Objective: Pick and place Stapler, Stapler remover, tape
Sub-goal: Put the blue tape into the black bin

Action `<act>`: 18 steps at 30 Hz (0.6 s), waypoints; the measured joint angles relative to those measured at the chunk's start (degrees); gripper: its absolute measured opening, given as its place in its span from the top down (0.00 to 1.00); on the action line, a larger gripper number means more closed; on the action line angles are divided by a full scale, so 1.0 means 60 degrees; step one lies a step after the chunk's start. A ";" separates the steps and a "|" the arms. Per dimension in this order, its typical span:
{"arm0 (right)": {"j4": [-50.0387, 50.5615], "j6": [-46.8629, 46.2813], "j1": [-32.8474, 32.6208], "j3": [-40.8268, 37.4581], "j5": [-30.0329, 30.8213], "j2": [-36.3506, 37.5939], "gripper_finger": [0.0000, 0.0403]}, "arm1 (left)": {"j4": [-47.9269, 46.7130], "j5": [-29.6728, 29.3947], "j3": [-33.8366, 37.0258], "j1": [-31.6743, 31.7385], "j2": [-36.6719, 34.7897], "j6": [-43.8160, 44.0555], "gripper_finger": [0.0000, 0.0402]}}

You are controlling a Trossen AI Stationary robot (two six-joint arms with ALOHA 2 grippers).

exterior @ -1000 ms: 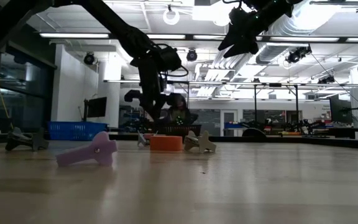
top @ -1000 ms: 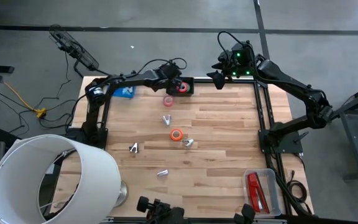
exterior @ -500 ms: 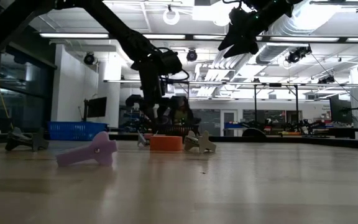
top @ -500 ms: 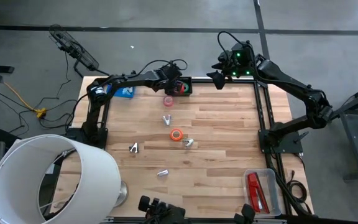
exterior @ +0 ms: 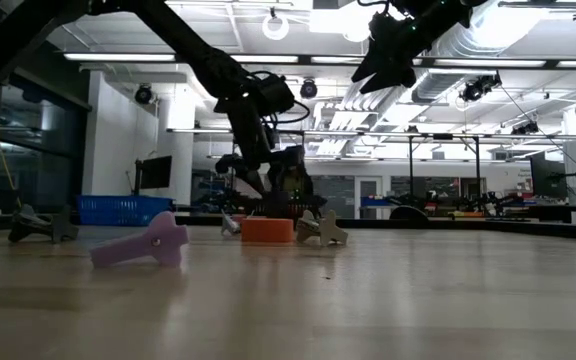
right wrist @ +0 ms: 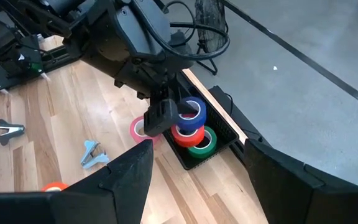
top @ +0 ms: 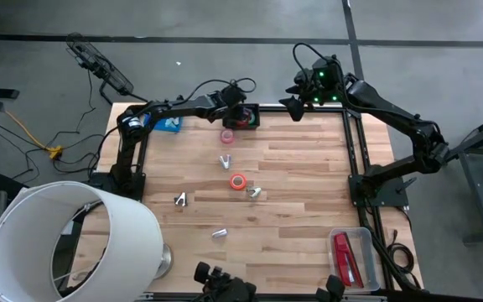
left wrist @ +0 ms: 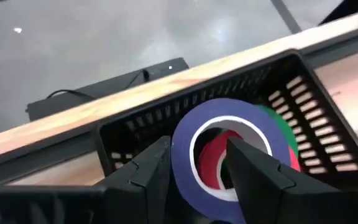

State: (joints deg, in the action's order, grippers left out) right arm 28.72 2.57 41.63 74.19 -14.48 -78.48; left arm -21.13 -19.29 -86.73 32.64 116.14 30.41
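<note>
At the table's far edge stands a black basket (top: 255,111) holding a stack of tape rolls: a blue roll (right wrist: 191,112) on a red one (right wrist: 188,132) on a green one (right wrist: 202,144). My left gripper (left wrist: 197,146) is open over the basket. One finger stands outside the blue roll's wall (left wrist: 182,180) and the other over its hole. A pink roll (top: 227,135) and an orange roll (top: 238,182) lie on the table. The red stapler (top: 344,256) lies in a clear tray at the near right. My right gripper (top: 294,106) hangs open and high at the far right, holding nothing. My left gripper straddles the blue roll's wall (left wrist: 178,163) from above and slanting down. The gap between the fingers is wider than the wall. I cannot tell whether the outer finger (left wrist: 154,168) still touches the roll. The roll rests flat on the red roll in the basket.
Several silvery staple removers lie across the table's middle (top: 225,161), (top: 253,193), (top: 180,199), (top: 219,233). A blue object (top: 170,124) lies at the far left. A big white drum (top: 65,243) covers the near left corner. The clear tray (top: 360,239) sits at the near right.
My left gripper has opened over the basket and tipped its wrist, staying in the same place. The blue roll has been let go and sits on the stack in the basket.
</note>
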 joint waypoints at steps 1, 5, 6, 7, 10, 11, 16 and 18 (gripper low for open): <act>0.0024 0.0003 0.0000 0.0000 0.0000 0.0000 0.40 | -0.0120 0.0042 -0.0001 0.0000 -0.0004 0.0026 0.62; 0.0129 0.0011 0.0001 0.0000 0.0000 0.0000 0.40 | -0.0878 -0.0237 -0.0001 0.0000 -0.0004 0.0463 0.62; 0.0140 0.0019 0.0000 0.0000 0.0000 0.0000 0.40 | -0.1000 -0.0344 -0.0001 0.0000 -0.0004 0.0523 0.62; 0.0144 0.0052 0.0004 0.0000 0.0000 0.0000 0.40 | -0.1044 -0.0380 -0.0001 0.0000 -0.0004 0.0542 0.62; 0.0147 0.0073 0.0004 0.0000 0.0000 0.0000 0.40 | -0.0904 -0.0381 -0.0001 0.0000 -0.0004 0.0501 0.62; 0.0147 0.0076 0.0004 0.0000 0.0000 0.0000 0.40 | -0.0891 -0.0381 -0.0001 0.0000 -0.0004 0.0498 0.62; 0.0144 0.0076 0.0002 0.0000 0.0000 0.0000 0.40 | -0.0855 -0.0385 -0.0001 0.0000 -0.0004 0.0481 0.62; 0.0144 0.0076 0.0001 0.0000 0.0000 0.0000 0.40 | -0.0865 -0.0501 -0.0001 0.0000 -0.0007 0.0481 0.62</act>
State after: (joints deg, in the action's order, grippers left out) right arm 29.58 3.03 41.63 74.19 -14.48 -78.48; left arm -26.32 -22.30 -86.74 32.64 116.10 33.30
